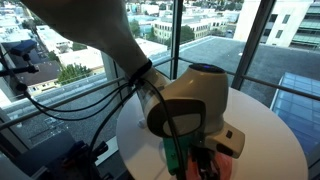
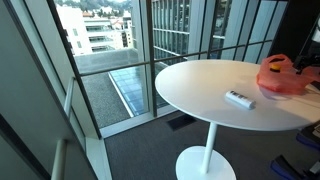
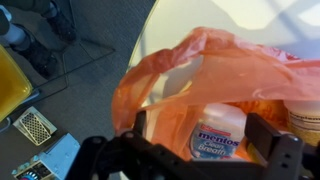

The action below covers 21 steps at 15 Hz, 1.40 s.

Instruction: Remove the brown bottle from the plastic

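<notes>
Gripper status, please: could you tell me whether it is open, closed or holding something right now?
Gripper: open, straddling the orange plastic bag, holding nothing.

Bare white top across most of the round desk [image 2: 195, 85] leaves open passage. An orange plastic bag [image 2: 282, 76] bulks at one edge, with a small white device [image 2: 239, 98] near it. In the wrist view the bag's crumpled mouth gapes, a Mentos tub [image 3: 218, 135] crowding the opening.
</notes>
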Each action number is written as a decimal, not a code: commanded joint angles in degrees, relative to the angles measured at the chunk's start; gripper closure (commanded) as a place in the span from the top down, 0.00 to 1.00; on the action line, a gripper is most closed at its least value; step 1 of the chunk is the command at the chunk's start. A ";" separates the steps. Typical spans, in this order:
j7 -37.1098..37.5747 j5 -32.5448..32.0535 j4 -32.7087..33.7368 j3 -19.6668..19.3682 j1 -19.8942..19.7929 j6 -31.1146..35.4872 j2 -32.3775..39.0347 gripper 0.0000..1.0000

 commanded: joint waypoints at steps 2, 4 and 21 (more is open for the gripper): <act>-0.30 -1.24 -2.07 -1.43 -0.12 -0.31 -3.29 1.00; 0.17 -2.01 -2.30 -1.45 0.42 0.17 -3.87 1.00; 1.67 -3.16 0.74 2.26 3.80 -0.03 -3.16 1.00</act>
